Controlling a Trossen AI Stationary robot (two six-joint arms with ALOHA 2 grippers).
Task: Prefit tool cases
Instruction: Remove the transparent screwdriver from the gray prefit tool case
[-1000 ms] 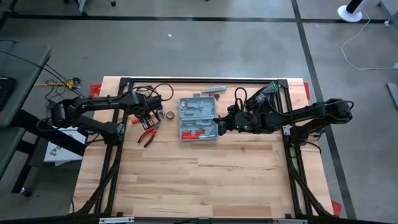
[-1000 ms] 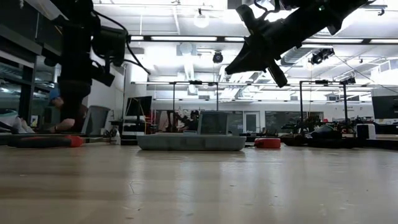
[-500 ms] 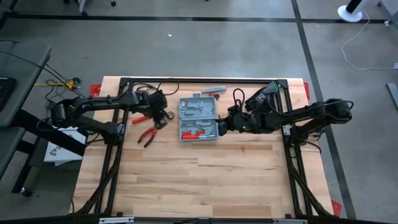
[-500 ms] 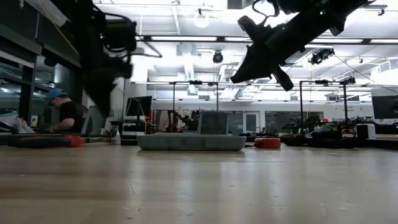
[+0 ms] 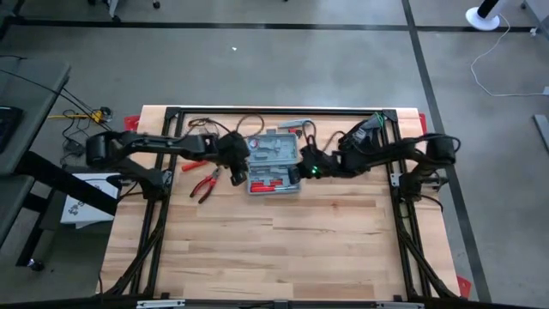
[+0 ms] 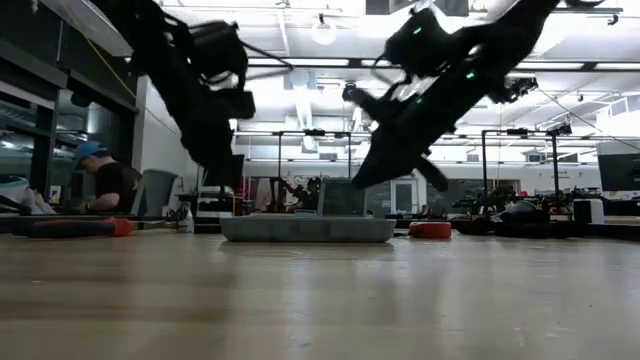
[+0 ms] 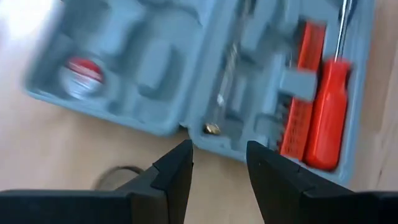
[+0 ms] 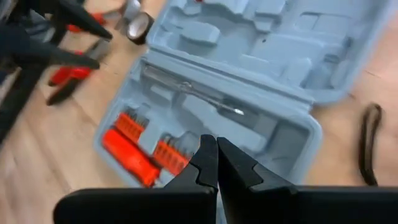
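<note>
The grey-blue tool case (image 5: 273,161) lies open and flat on the table, seen edge-on in the low view (image 6: 308,229). Its moulded recesses hold a red screwdriver (image 7: 328,112), orange bits (image 8: 171,152) and a round red-and-white thing (image 7: 84,74). My left gripper (image 5: 241,165) hovers open over the case's left edge, near the hinge line (image 7: 217,163). My right gripper (image 5: 299,168) is shut and hangs above the case's right edge (image 8: 216,155). In the low view both grippers stand clear of the case.
Red-handled pliers (image 5: 204,184) and a tape roll (image 8: 140,25) lie left of the case. A slim grey bar (image 5: 292,123) and black cables (image 5: 250,123) sit by the far edge. Another cable (image 8: 370,143) lies right of the case. The near half of the table (image 5: 274,249) is bare wood.
My left gripper has swung toward the table's right, from beside the pliers to the case's left edge. My right arm has tipped downward and its gripper has dropped toward the case's right edge. The case has stayed where it was.
</note>
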